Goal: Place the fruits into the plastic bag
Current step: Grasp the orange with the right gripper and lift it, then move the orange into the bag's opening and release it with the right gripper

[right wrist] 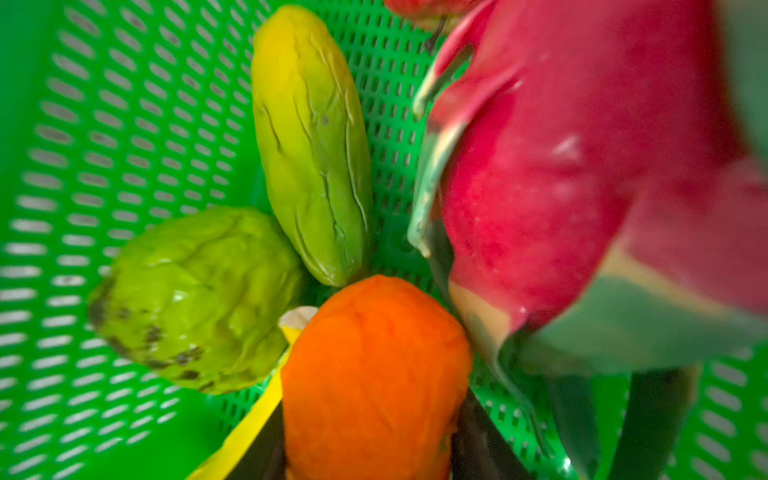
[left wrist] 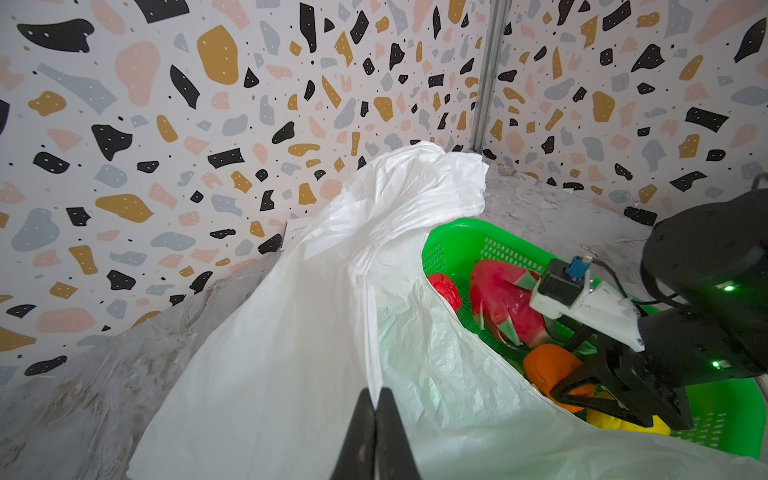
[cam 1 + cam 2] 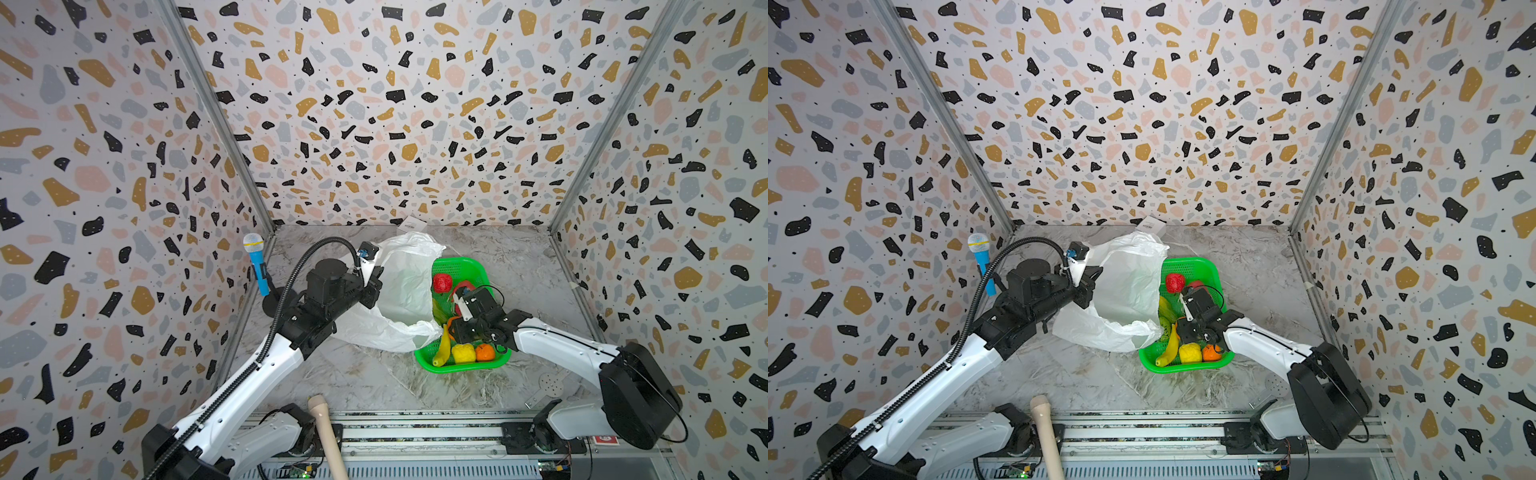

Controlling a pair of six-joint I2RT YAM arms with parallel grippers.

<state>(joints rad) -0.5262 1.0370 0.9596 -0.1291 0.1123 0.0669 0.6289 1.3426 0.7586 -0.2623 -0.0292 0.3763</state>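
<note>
Orange fruit (image 1: 374, 374), pinched by the right end effector (image 2: 566, 365), should lift gently toward the plastic bag (image 3: 405, 286) the left end effector (image 2: 376, 399) clamps open.

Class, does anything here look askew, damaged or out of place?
Yes. The plastic bag sags over the rim of the green basket, partly covering fruit. In the right wrist view, one green fruit looks dented with dark scuffs.

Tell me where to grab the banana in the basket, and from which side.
Probably take the banana at its middle, from straight above, jaws across its narrow width. It lies lengthwise in the basket with the lemon close beside it, and its ends taper.
</note>
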